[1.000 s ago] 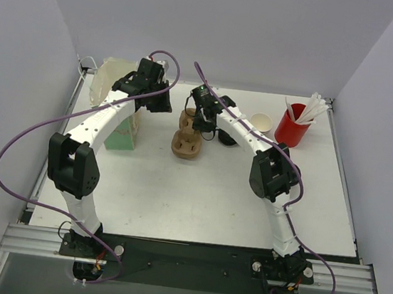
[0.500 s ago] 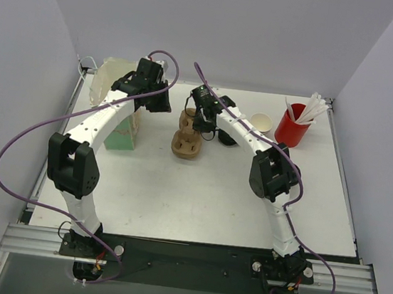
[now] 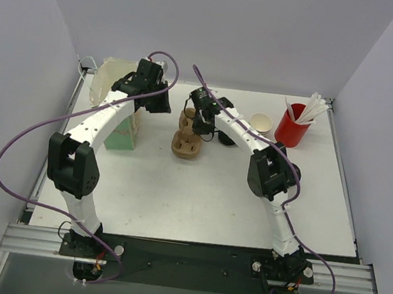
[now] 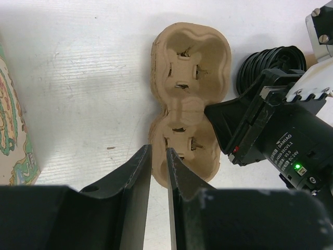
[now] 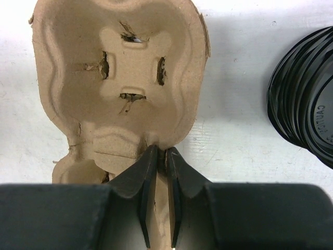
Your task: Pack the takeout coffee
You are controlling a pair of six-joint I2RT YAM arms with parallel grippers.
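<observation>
No view shows the takeout coffee. A brown pulp two-cup carrier [image 3: 186, 144] [image 4: 190, 62] [image 5: 119, 62] lies flat at the middle back of the table, both pockets bare. My right gripper [image 3: 198, 124] [image 5: 161, 151] is down on it, its jaws pinched together on the rim at the carrier's narrow waist. My left gripper [image 3: 157, 103] [image 4: 157, 151] hangs above and to the left of the carrier, its jaws a narrow gap apart and holding nothing.
A stack of black lids [image 3: 226, 138] [image 5: 307, 99] [image 4: 268, 65] lies right of the carrier. Lidless tan cups [image 3: 260, 121] and a red cup with white sticks [image 3: 292, 128] stand at the back right. A green-patterned paper bag [image 3: 122, 136] [image 4: 10, 130] stands at the left.
The right gripper's jaws have closed further onto the carrier's rim. The left arm and the carrier have stayed in place.
</observation>
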